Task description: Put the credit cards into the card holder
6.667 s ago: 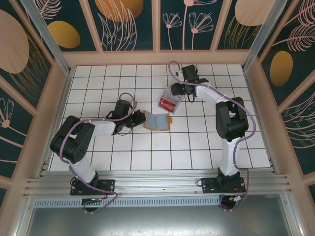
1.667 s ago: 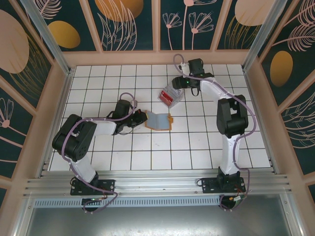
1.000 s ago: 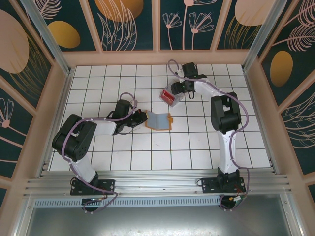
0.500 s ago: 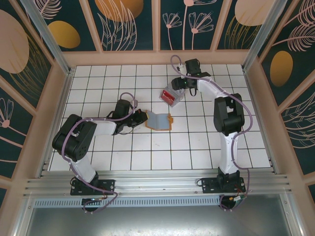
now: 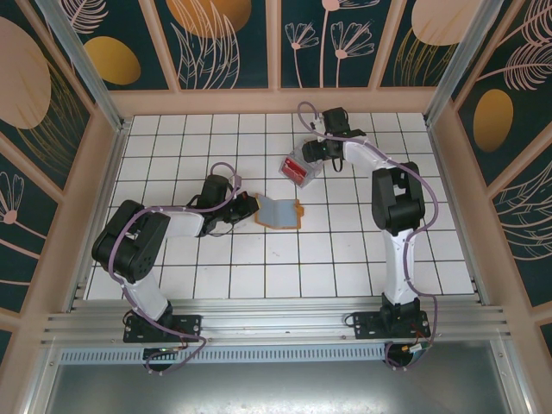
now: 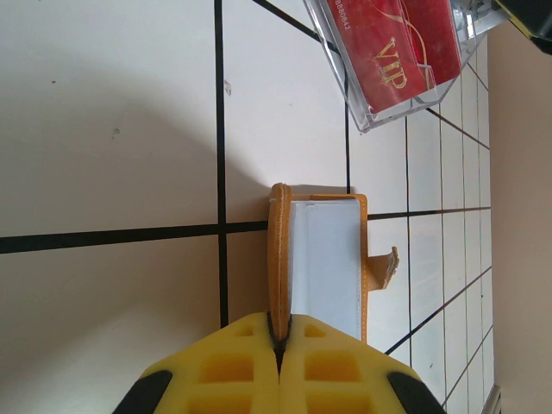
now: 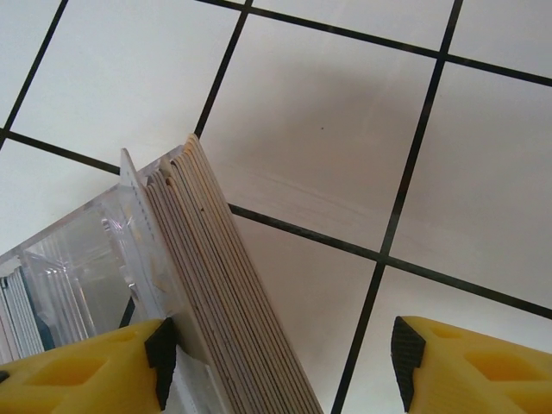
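At the middle of the white tiled table (image 5: 259, 259), the left gripper (image 6: 278, 349) is pinched fully closed on the orange edge of the holder (image 6: 321, 259). The holder lies open, its gripped half tilted up, with its grey lining facing up. From overhead, this gripper meets the holder at its 9 o'clock side.

At 1 o'clock from the holder and apart from it sits a clear box (image 5: 299, 167) with red cards (image 6: 392, 52) inside, the top one printed "VIP".

The right gripper (image 5: 312, 153) is at the box's 1 o'clock end, jaws spread wide and clamping nothing. One yellow finger (image 7: 95, 366) rests against the box beside the edge-on stack of cards. The other finger is well apart over bare tile.
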